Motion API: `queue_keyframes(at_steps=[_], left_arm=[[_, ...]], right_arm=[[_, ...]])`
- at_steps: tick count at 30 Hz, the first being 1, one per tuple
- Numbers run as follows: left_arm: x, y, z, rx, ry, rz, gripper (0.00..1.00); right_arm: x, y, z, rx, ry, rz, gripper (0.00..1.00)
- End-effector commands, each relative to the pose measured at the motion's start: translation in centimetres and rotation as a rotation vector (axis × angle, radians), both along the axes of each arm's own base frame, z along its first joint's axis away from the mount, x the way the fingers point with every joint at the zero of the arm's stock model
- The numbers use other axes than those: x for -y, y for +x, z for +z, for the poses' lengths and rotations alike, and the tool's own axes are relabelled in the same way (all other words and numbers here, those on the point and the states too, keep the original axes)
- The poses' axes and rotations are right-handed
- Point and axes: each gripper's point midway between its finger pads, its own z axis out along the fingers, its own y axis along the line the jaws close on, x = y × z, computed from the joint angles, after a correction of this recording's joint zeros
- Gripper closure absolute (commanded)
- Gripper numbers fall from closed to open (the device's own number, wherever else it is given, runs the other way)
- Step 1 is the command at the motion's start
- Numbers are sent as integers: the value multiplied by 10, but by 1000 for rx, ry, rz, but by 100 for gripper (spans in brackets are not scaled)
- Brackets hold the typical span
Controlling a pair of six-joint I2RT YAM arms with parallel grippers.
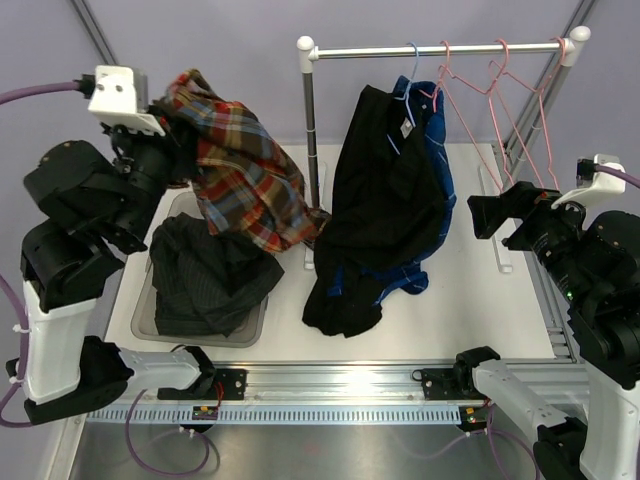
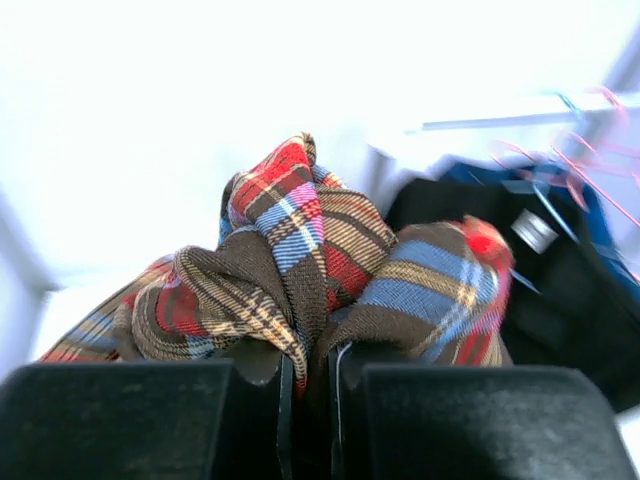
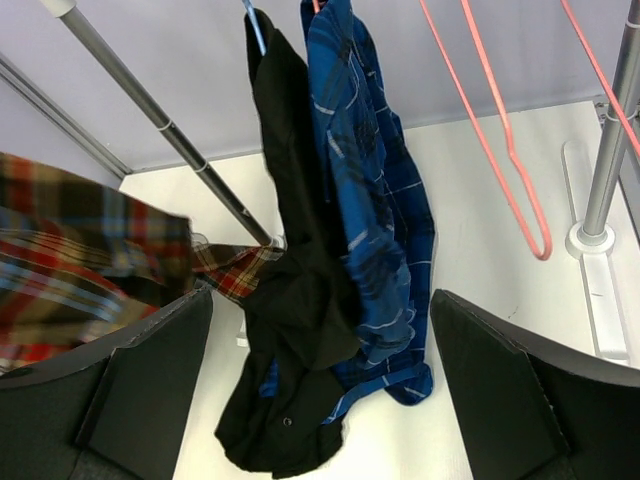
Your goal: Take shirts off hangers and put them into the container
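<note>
My left claw (image 2: 308, 368) is pinching the plaid shirt (image 1: 245, 170) tight — its hanging tail, near the rail post (image 1: 310, 130), could snag or drape outside the container (image 1: 148, 326).

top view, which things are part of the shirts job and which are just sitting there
Job: plaid shirt in left gripper, pinstriped shirt, black shirt, blue shirt, blue hanger, pink hangers, container.

Just there: rail stand, table, purple cables.
</note>
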Motion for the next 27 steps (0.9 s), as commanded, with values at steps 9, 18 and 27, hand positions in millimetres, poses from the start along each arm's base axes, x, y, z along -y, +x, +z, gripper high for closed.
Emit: queue_keyframes(at_steps=[9,18,27], left_arm=[[-66,21,56,142,174,353,100],[-135,-29,87,238,63,507,100],[-234,-137,146,514,-208,538,100]], right_arm=[[0,-10,16,50,-35,29,1],[-9,-7,12,37,-35,79,0],[-22,-3,13,32,-21,139,1]])
